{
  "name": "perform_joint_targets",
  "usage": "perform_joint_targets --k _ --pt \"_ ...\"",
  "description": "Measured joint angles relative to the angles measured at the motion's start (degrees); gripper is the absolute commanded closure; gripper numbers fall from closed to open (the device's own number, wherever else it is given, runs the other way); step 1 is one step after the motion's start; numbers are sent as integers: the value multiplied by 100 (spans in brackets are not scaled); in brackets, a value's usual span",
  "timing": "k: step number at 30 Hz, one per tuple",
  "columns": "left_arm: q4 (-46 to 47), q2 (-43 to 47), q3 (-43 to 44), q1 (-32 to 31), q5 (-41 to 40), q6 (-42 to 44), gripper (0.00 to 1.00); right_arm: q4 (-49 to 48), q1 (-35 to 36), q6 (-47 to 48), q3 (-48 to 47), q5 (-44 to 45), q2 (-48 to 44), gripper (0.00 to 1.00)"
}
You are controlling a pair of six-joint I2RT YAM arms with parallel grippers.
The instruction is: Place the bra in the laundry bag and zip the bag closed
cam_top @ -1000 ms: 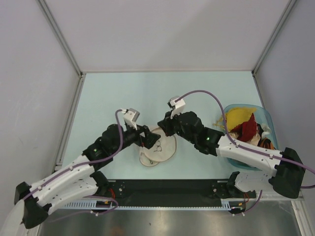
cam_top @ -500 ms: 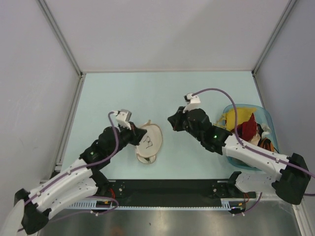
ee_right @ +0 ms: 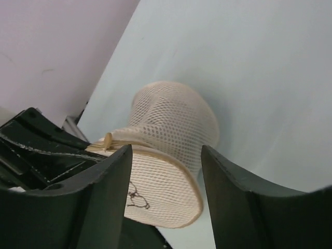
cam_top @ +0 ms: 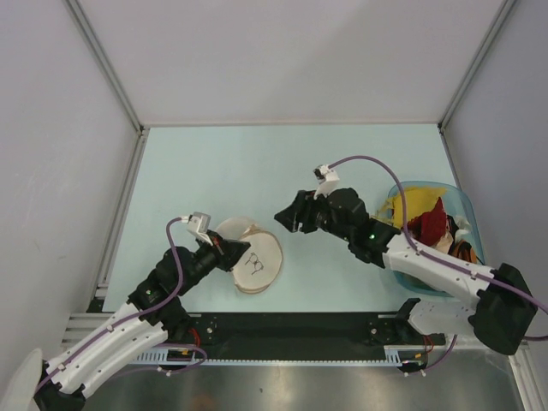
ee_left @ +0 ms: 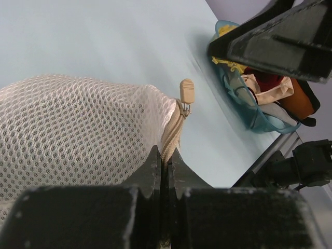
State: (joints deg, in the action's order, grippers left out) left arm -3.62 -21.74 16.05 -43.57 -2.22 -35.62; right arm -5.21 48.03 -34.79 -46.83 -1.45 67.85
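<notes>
The left fingers (ee_left: 149, 174) are clamped on the zip seam of the bag (cam_top: 257, 261), which is held above the tabletop (cam_top: 257, 163). The seam runs away from them to the pull (ee_left: 186, 91), which faces the right fingers (ee_right: 104, 202); these are apart and clear of the bag. The bra is not visible.

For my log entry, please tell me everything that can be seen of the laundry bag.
The laundry bag is a round, cream-white mesh case with two shell halves and a tan zip band around the rim. A small beige pull hangs at the zip. A dark scribble marks one face. It is held above the table, and the left tool pinches its rim; the right tool is open and apart.
</notes>
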Motion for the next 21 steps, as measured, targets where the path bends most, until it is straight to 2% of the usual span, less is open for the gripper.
perform_joint_targets --k 5,11,15,21 --pt "17 0 0 0 103 13 100 -599 280 -192 -37 -562 693 33" --pt "22 24 0 0 221 13 100 -1110 680 -299 -63 -702 1126 43" --pt "26 83 0 0 243 17 100 -1257 739 -319 -74 -654 1156 46" --pt "57 90 0 0 251 17 100 -1250 774 -264 -105 -518 1143 39"
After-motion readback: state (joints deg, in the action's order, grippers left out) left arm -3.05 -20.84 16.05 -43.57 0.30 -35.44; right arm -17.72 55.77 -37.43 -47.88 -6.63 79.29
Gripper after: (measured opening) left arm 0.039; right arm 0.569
